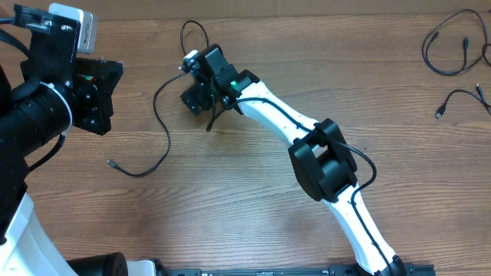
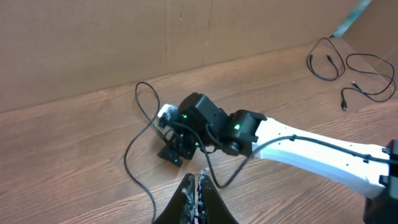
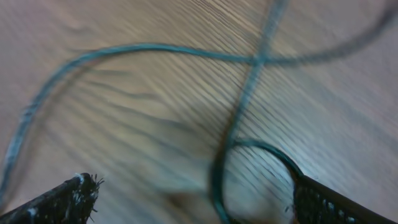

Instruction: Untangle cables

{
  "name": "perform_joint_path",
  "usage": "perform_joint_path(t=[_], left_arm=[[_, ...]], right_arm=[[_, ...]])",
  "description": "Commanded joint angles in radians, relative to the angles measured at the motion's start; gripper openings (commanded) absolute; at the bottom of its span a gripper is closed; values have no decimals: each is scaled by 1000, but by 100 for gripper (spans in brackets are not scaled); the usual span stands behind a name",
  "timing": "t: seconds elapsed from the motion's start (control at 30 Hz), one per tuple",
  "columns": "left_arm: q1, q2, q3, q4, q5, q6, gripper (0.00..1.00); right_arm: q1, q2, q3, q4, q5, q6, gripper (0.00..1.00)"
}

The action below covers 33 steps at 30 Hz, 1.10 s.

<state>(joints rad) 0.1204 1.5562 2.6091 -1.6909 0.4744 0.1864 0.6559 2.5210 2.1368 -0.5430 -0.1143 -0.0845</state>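
This is a robotics workspace, most likely a lab bench. A wood-grain table [image 1: 253,230] fills the overhead view, and two robot arms work over it. The right arm [image 1: 276,115] is built of white links and black joints, with its own wiring running along it. The bulkier black-and-white left arm [image 1: 31,123] sits at the side of the view. Small green lights [image 2: 237,127] glow on the right arm's wrist. In the left wrist view, a plain brown board [image 2: 93,43] that looks like cardboard stands behind the table and closes off the back. Thin black cables [image 1: 453,46] lie loose on the wood.
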Motion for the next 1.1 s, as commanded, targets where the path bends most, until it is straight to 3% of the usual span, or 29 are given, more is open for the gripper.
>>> perform_joint_path(t=[0.0,0.1,0.23,0.3,0.37,0.5,0.8,1.07], left_arm=[[3,7,-3,2,-2,0,4],[3,7,-3,2,-2,0,4],[3,7,-3,2,-2,-8,4],[3,7,-3,2,-2,-8,4],[3,7,-3,2,-2,-8,4],[3,7,-3,2,-2,-8,4],[3,7,-3,2,-2,-8,4],[3,7,-3,2,-3,-8,4]], right_arm=[[-69,24,24,8,5,237,96],[-119,25,23,-2,-2,393,94],[-185,25,23,-15,-85,516,77],[-202,25,23,-23,-117,579,73],[-205,27,23,-22,-147,594,74],[-182,27,23,-22,-150,593,86],[-78,29,23,-24,-32,577,86],[-81,59,23,-51,-21,578,86]])
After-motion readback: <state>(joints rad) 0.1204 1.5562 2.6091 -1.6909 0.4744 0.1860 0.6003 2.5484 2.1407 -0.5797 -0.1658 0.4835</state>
